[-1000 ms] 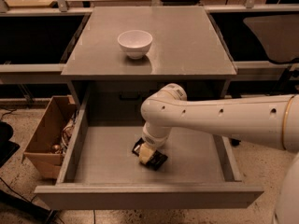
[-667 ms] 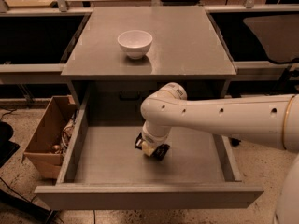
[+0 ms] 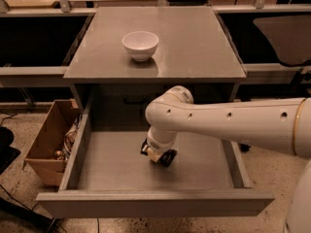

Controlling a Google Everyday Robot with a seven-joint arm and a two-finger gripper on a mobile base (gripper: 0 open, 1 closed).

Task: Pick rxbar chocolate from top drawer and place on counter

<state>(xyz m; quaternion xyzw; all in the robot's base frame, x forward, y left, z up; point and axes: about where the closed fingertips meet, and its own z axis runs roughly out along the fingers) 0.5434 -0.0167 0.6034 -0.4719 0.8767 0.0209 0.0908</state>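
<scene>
The top drawer [image 3: 112, 171] is pulled wide open below the counter [image 3: 194, 42]. My gripper [image 3: 156, 154] hangs from the white arm [image 3: 233, 123] inside the drawer, near the middle of its grey floor. It is shut on the rxbar chocolate [image 3: 168, 158], a small dark bar that sticks out at the gripper's right side, just above the drawer floor. The middle of the bar is hidden by the gripper.
A white bowl [image 3: 140, 44] stands on the counter, left of centre near its front. A brown cardboard box [image 3: 46, 144] with clutter sits on the floor left of the drawer. Tan tabletops and dark shelving run behind the counter.
The gripper has stayed where it was, low in the drawer. The dark bar stayed down with it.
</scene>
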